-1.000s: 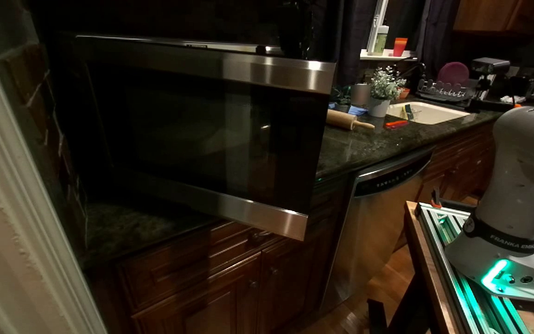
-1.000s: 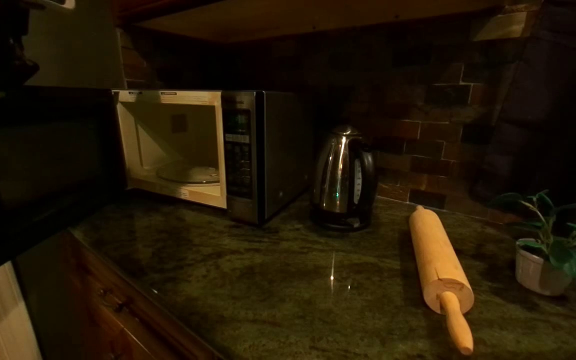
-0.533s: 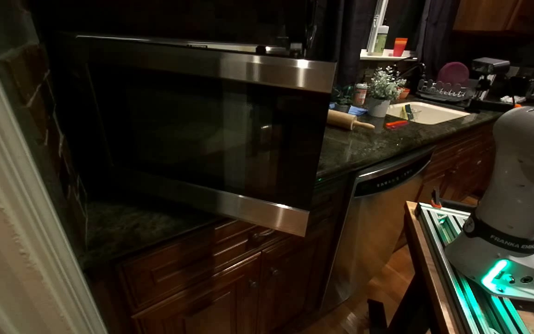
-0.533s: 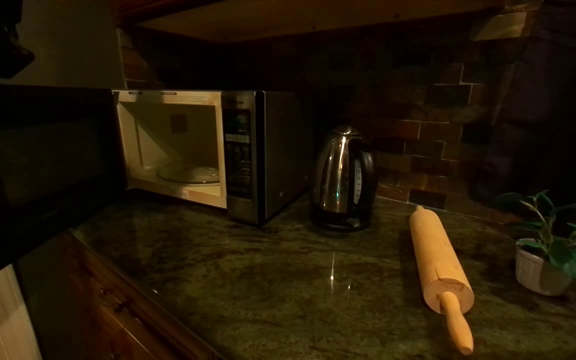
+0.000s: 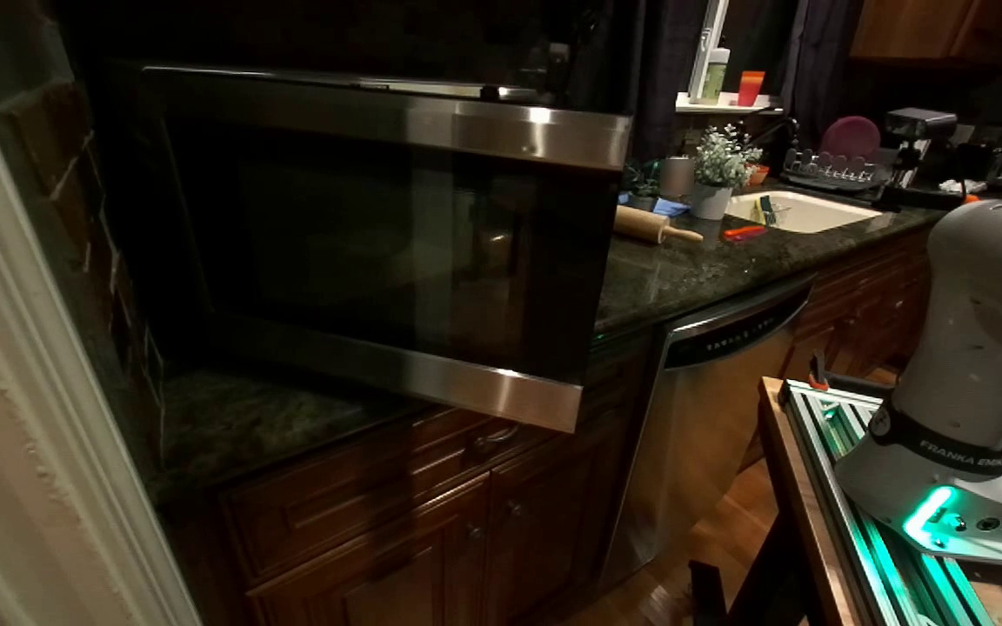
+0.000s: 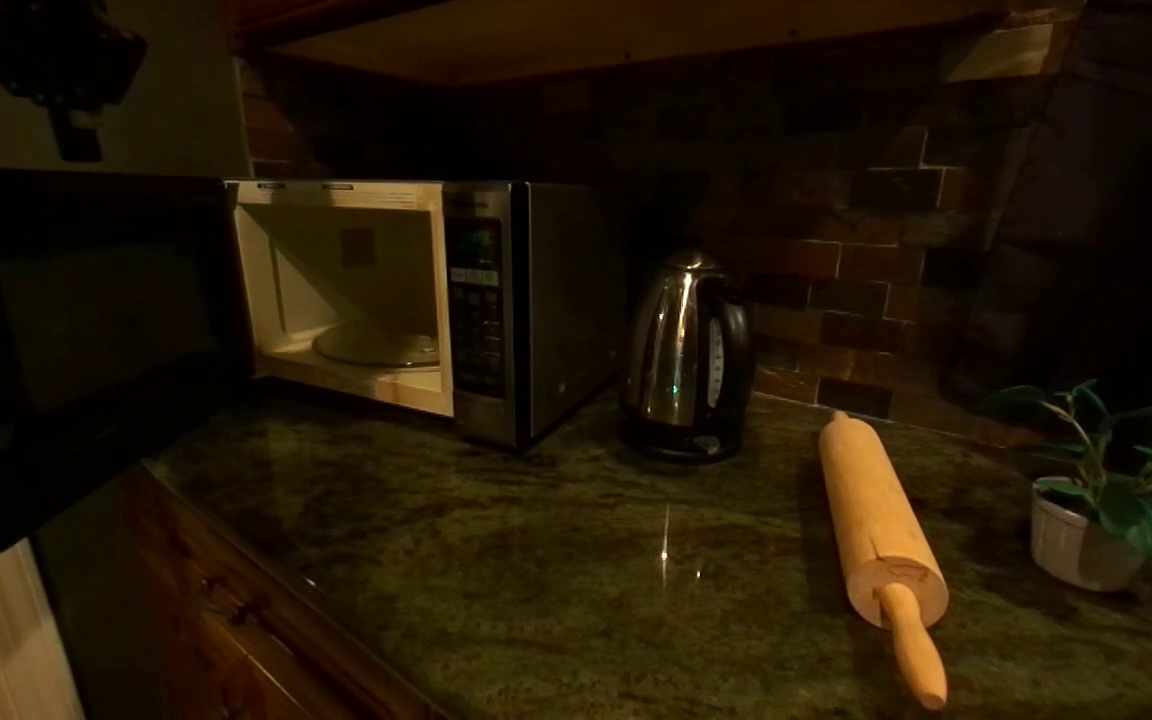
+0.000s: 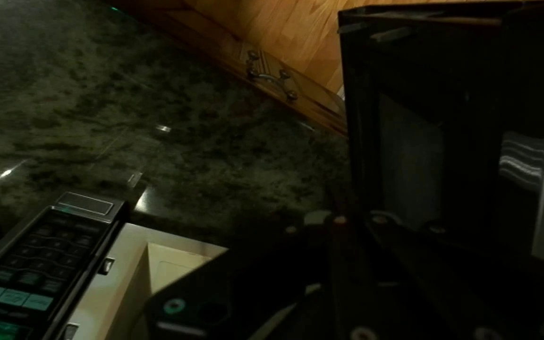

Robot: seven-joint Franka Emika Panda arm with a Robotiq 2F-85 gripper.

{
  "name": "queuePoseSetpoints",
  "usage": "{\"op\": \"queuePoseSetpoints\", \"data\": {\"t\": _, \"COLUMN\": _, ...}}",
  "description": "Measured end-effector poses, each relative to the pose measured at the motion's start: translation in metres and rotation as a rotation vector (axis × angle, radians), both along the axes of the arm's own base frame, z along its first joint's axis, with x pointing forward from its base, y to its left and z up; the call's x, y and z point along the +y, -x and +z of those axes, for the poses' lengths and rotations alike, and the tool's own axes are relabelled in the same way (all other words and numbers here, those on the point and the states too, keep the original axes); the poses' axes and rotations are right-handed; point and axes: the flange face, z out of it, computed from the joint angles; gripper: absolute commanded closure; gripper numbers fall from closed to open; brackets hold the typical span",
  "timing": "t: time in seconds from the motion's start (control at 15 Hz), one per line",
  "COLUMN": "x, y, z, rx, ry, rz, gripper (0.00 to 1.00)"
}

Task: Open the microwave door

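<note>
The microwave door (image 5: 388,243) stands wide open. In an exterior view it is at 9 o'clock from the microwave (image 6: 576,300), and the pale cavity (image 6: 396,285) with its glass turntable (image 6: 374,346) is well exposed. I judge therefore that the opening is done, or almost; what is left is perhaps a small push to widen it, if one is wanted, and then to take the robot arm (image 5: 975,348) away.

The gripper (image 6: 78,146) is at about 10 o'clock in an exterior view, above the door's upper edge, and I see no contact between them. Its jaws seem to be pressed together with nothing held, as far as the darkness permits me to say.

About the writing: small labels (image 6: 338,187) are on the 12 o'clock rim of the cavity, but their words are too small to read. The marks on the control panel (image 6: 479,310), at 3 o'clock from the cavity, are also not legible. Farther out, the black band (image 5: 958,456) on the robot arm reads "FRANKA EM", and its end I cannot make out.
</note>
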Motion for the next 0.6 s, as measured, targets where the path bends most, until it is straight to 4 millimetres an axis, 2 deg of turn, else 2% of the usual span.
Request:
{"op": "queuePoseSetpoints", "data": {"t": 0.4, "x": -0.036, "y": -0.016, "z": -0.010, "rx": 0.000, "ry": 0.053, "rz": -0.094, "gripper": 1.00}}
{"op": "queuePoseSetpoints", "data": {"t": 0.6, "x": -0.040, "y": -0.028, "z": -0.025, "rx": 0.024, "ry": 0.022, "rz": -0.106, "gripper": 1.00}}
